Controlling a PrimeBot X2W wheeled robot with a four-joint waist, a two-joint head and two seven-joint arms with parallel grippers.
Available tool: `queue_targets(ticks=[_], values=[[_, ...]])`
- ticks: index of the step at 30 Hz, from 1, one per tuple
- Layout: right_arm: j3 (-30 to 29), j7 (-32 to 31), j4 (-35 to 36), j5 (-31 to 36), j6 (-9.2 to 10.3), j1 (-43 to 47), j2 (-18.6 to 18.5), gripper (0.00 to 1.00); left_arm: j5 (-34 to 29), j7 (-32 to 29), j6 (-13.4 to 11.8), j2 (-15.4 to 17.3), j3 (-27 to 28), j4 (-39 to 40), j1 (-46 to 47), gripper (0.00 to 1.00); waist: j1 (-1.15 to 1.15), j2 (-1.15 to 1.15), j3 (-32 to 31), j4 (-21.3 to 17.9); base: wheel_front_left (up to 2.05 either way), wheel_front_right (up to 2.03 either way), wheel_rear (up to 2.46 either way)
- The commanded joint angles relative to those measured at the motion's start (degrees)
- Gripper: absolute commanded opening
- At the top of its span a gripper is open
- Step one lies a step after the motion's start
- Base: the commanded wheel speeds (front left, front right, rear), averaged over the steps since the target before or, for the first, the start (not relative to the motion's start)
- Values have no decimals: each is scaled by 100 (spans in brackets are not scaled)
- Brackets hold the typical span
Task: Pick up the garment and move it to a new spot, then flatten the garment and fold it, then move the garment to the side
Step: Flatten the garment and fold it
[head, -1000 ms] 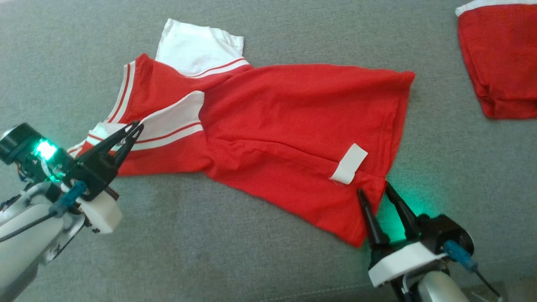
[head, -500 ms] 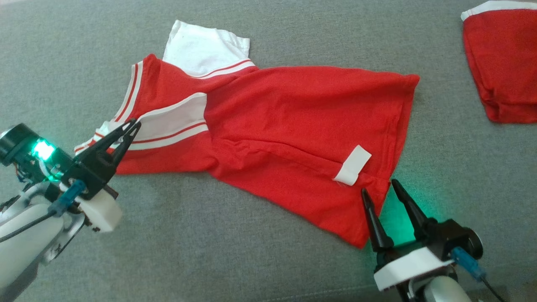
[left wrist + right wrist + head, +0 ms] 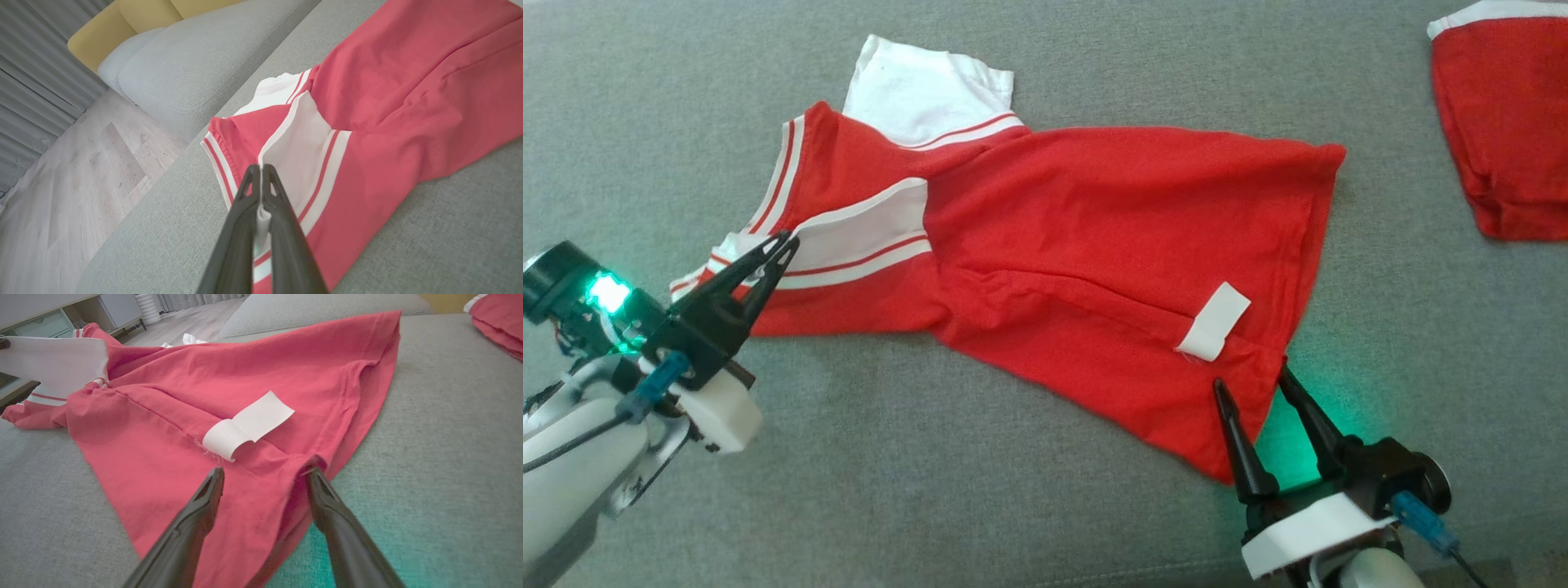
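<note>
Little has shifted in a second: the left gripper [image 3: 783,245] stays clamped, while the right gripper [image 3: 1250,376] has spread its jaws a touch wider about the hem.
At 8 o'clock in the head view, the left gripper's dark fingers are pinched tight on the white striped sleeve band [image 3: 298,163] of the red-and-white jersey shirt [image 3: 1094,229]. The shirt sprawls across the middle of the grey fabric sofa seat [image 3: 931,490], creased, one sleeve doubled over, a white sewn-in label [image 3: 1213,321] turned up between 3 and 4 o'clock. Just below that label the right gripper stands wide, straddling the lower hem corner without gripping it. At 2 o'clock lies a second red garment with a white band [image 3: 1503,147]. Relocation looks done and flattening seems under way; folding and moving aside are still to do.
</note>
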State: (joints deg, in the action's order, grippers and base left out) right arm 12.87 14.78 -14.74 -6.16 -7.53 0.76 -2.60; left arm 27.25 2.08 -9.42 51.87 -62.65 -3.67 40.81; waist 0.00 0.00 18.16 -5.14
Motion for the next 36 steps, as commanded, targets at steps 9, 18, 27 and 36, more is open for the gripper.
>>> queue_targets(ticks=[9, 18, 27, 36], values=[[113, 22, 85, -101, 4, -107, -35, 33, 34, 20, -34, 308, 297, 101, 222, 0, 0, 0, -3, 73, 0, 0, 0], [-229, 22, 473, -150, 4, -33, -76, 0, 18, 281, -130, 301, 326, 22, 183, 0, 0, 0, -311, 75, 0, 0, 0], [-935, 22, 1792, -265, 4, -86, -710, 0, -122, 1109, -677, 625, 915, 440, 374, 0, 0, 0, -1141, 79, 0, 0, 0], [-1547, 16, 3253, -426, 4, -905, -1953, 0, -491, 1229, -612, 1019, 1703, 1432, 1551, 0, 0, 0, -1599, 95, 0, 0, 0]])
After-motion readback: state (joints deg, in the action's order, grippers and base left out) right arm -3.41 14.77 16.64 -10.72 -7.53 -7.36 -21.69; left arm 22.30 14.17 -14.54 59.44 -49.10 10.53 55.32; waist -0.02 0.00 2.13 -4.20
